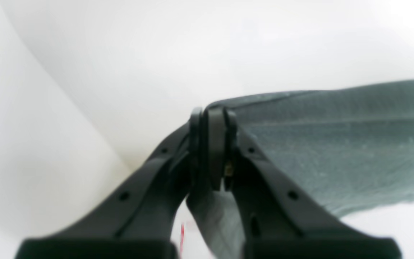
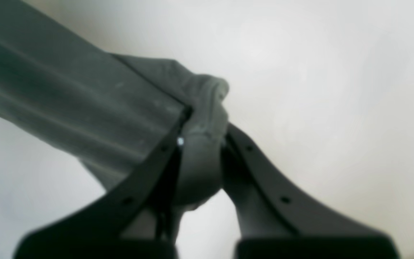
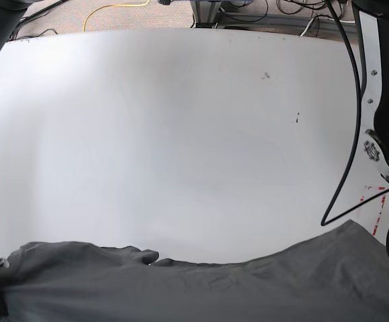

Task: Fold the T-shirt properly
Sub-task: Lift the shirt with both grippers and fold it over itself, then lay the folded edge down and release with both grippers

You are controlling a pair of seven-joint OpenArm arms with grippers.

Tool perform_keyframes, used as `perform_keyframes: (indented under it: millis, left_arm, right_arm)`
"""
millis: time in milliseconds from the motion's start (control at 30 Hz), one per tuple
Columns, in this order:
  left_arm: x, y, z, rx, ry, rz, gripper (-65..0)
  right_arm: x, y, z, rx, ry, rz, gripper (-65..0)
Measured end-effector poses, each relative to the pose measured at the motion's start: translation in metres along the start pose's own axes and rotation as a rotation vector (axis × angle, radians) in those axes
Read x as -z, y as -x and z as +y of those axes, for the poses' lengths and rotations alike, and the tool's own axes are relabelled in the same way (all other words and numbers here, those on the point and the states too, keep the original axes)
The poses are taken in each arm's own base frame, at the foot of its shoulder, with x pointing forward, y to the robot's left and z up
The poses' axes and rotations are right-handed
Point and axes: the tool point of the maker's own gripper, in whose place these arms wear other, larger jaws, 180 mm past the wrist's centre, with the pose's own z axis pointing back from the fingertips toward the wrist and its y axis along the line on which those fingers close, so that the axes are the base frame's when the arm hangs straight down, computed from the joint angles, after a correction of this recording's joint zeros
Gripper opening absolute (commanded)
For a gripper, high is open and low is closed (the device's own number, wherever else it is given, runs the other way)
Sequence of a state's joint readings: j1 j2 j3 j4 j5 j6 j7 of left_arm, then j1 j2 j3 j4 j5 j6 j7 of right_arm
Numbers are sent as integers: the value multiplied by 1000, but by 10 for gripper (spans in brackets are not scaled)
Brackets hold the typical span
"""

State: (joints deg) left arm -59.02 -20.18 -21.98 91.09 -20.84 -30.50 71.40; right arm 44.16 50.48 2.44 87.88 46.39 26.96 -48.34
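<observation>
Between both hands [image 1: 212, 144] [image 2: 201, 144], T-shirt [image 3: 201, 288] hangs pinched taut.

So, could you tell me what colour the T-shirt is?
Dark charcoal grey, plain; the T-shirt shows best in the base view.

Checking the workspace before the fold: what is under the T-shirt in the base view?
The T-shirt is stretched across the bottom of the view, with bare white table beyond it. Whatever lies beneath the fabric is covered. Both grippers are shut on it.

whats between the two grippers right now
The dark charcoal-grey T-shirt spans between the left gripper and right gripper, each pinching an end; the base view shows it.
</observation>
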Motion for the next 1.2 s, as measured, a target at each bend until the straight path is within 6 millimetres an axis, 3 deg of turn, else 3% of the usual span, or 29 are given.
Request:
perform_keyframes:
  millis: [233, 300, 500, 633, 700, 967, 1200]
  left_arm:
    - [-8, 84, -21, -69, 72, 106, -650]
    - [-14, 115, -24, -100, 83, 156, -650]
    - [-49, 220, -29, -186, 83, 366, -650]
    - [-76, 269, -41, -216, 108, 472, -650]
    - [-90, 285, -47, -225, 124, 501, -650]
    - [-146, 344, -51, -240, 117, 663, -650]
    - [-183, 375, -47, -213, 113, 765, -650]
  right_arm:
    - [-12, 96, 37, 140, -29, 112, -650]
    - [-17, 123, 51, 187, -38, 145, -650]
    - [-42, 199, 100, 336, -71, 250, -650]
    - [-64, 242, 133, 416, -85, 341, -650]
    - [-75, 257, 147, 445, -88, 376, -650]
    - [-105, 287, 192, 529, -109, 442, -650]
    - [-131, 302, 219, 559, -135, 504, -650]
